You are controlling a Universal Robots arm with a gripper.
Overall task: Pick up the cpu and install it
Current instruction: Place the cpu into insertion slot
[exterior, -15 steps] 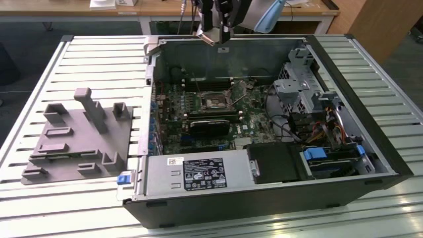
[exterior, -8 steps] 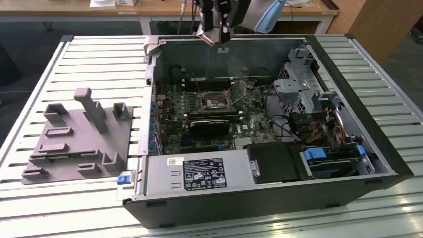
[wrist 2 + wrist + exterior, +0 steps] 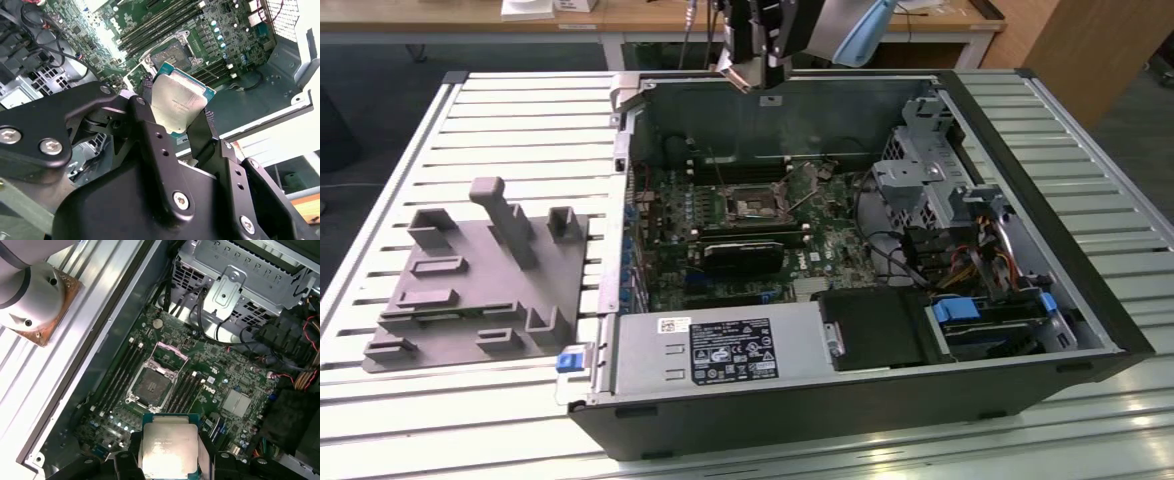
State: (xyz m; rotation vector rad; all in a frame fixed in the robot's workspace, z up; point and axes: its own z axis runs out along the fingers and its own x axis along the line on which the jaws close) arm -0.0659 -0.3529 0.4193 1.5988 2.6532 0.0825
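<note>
- cpu: one small flat square chip with a shiny silver-grey metal top and a teal-green rim; it also shows in the first wrist view
- One black pincer with two fingers; they stand wide apart on opposite edges of the cpu and hold it
- One square silver-framed motherboard socket, bare, with rows of long memory slots on both sides of it
- One open black computer case lying on a pale slatted metal surface; inside it are one green motherboard, one black rectangular card and one grey labelled power supply box
- One grey moulded tray with upright blocks stands on the surface just beside the case, at the exterior view's left
- One robot arm comes down from above and hangs over the far wall of the case, clear of the parts inside
- Held in the air above the motherboard, the cpu is apart from the socket and touches only the fingers
- Its metal top faces the wrist cameras, shows a bright glare and carries faint print; its corners are rounded
</note>
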